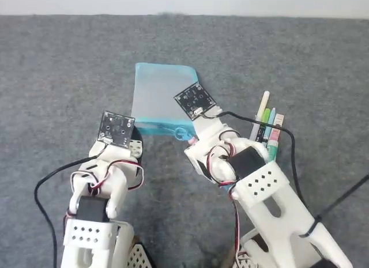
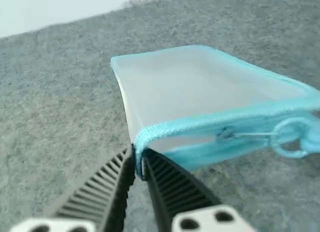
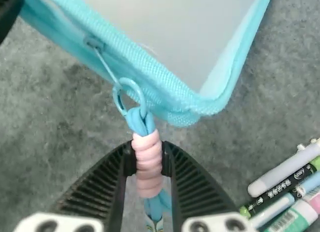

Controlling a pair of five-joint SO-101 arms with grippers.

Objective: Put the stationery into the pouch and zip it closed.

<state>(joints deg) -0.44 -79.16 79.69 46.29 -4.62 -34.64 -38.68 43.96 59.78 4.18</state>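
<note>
A translucent pouch (image 1: 161, 98) with a light blue zipper edge is held with its near edge up off the grey mat, also seen as the pouch (image 2: 200, 97) and the pouch (image 3: 175, 37). My left gripper (image 2: 138, 164) is shut on the pouch's near corner at the zipper's end. My right gripper (image 3: 148, 164) is shut on the pink and blue zipper pull tag (image 3: 147, 162), which hangs from a ring (image 3: 128, 95) on the slider. Several pens and markers (image 1: 266, 129) lie in a bundle to the right of the pouch, beside the right arm; the markers (image 3: 285, 187) are close to that gripper.
The grey mat (image 1: 63, 78) covers the table, with a pale strip along the far edge. Both arms (image 1: 104, 181) stand at the near side, their cables trailing toward the front.
</note>
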